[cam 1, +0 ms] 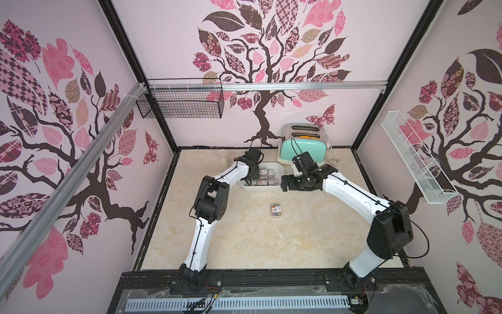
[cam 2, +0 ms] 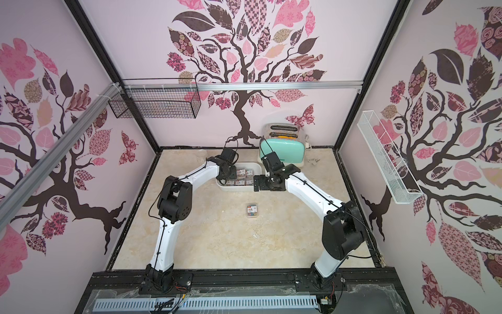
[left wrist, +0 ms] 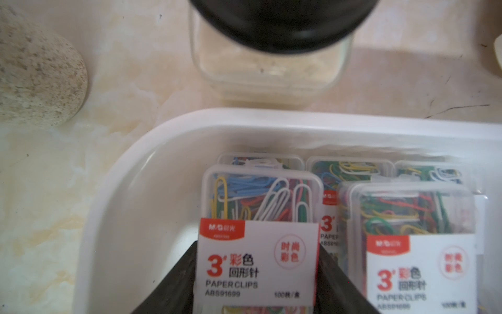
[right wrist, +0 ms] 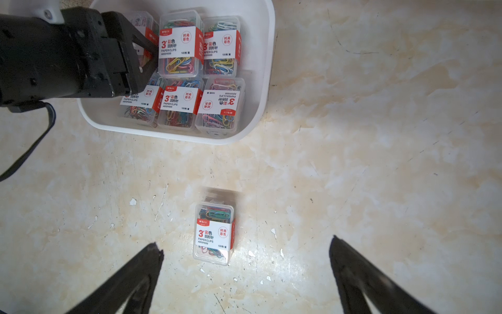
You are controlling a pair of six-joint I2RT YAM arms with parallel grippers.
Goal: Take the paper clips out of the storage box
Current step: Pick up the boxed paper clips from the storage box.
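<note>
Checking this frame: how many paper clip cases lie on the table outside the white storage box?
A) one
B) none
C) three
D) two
A: a single case lies on the bare table in front of the storage box; every other case in view sits inside the box.

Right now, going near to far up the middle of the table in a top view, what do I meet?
Loose paper clip case → white storage box → mint-green toaster.
</note>
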